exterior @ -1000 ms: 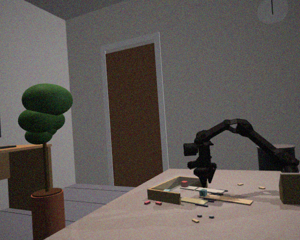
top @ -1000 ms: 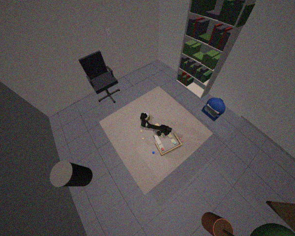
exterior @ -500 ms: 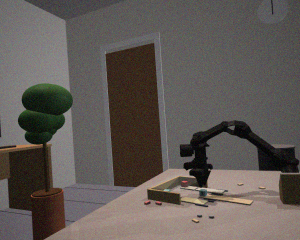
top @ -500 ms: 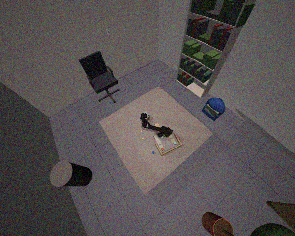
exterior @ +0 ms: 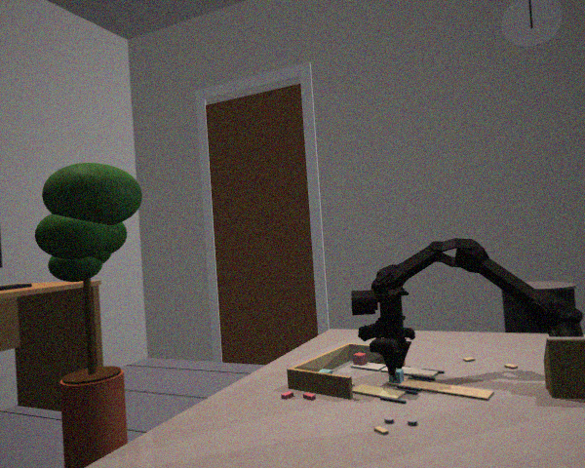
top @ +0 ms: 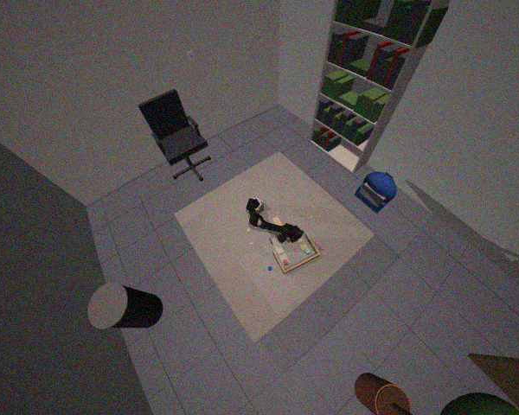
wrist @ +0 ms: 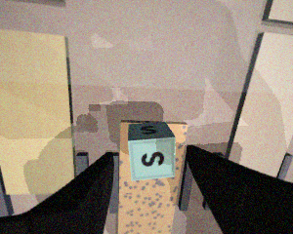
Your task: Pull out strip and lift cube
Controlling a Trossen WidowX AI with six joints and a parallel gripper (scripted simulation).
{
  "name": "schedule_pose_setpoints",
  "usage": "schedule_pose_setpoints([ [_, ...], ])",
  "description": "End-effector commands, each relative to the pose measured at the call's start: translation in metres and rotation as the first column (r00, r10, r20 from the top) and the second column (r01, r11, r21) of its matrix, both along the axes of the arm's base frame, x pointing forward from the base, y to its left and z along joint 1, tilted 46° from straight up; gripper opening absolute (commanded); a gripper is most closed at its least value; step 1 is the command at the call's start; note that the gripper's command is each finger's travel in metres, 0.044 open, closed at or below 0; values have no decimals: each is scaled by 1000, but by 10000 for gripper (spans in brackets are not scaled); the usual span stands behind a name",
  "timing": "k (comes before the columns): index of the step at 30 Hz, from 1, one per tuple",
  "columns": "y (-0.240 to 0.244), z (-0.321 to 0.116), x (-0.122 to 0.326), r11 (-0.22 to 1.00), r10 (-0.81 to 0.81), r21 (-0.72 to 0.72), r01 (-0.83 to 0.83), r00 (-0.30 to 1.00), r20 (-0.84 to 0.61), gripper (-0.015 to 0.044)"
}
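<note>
A: "Item one, the labelled cube?"

B: "Pale teal cube point(exterior: 399, 374) point(wrist: 151, 158), marked S in black, sitting on the end of a speckled orange strip point(top: 277, 220) point(exterior: 448, 389) point(wrist: 146, 210)."

A: "Item two, the gripper point(top: 287, 238) point(exterior: 392, 372) point(wrist: 150, 154)?"

B: "Black, one pair of jaws, standing partly open and grasping nothing. In the wrist view its two tips are flanking the cube, one to each side, with gaps showing between."

A: "Adjoining stock?"

B: "Dark rails, lying along both sides of the speckled strip. One yellow strip point(exterior: 378, 391) point(wrist: 31, 97) and one off-white strip point(exterior: 421, 372) point(wrist: 269, 107), lying well apart on opposite sides of it. One red cube point(top: 285, 262) point(exterior: 359, 358), sitting inside the low wooden border point(top: 302, 264) point(exterior: 319, 383)."
</note>
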State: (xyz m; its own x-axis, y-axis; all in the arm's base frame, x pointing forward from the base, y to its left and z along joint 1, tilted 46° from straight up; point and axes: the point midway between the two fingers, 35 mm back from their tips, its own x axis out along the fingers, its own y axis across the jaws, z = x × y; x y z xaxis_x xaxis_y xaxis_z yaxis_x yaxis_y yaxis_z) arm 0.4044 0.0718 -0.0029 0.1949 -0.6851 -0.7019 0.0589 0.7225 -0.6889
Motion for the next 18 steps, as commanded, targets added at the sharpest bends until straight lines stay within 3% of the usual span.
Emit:
schedule_pose_setpoints([
  [1,-4,-4,1,1000,6,-4,-6,1000,-2,250],
  [11,-14,-13,3,1000,6,-6,-6,1000,-2,250],
  [14,-13,-11,3,1000,-1,-2,1,1000,0,171],
  [18,-13,-11,3,1000,-1,-2,1,1000,0,145],
])
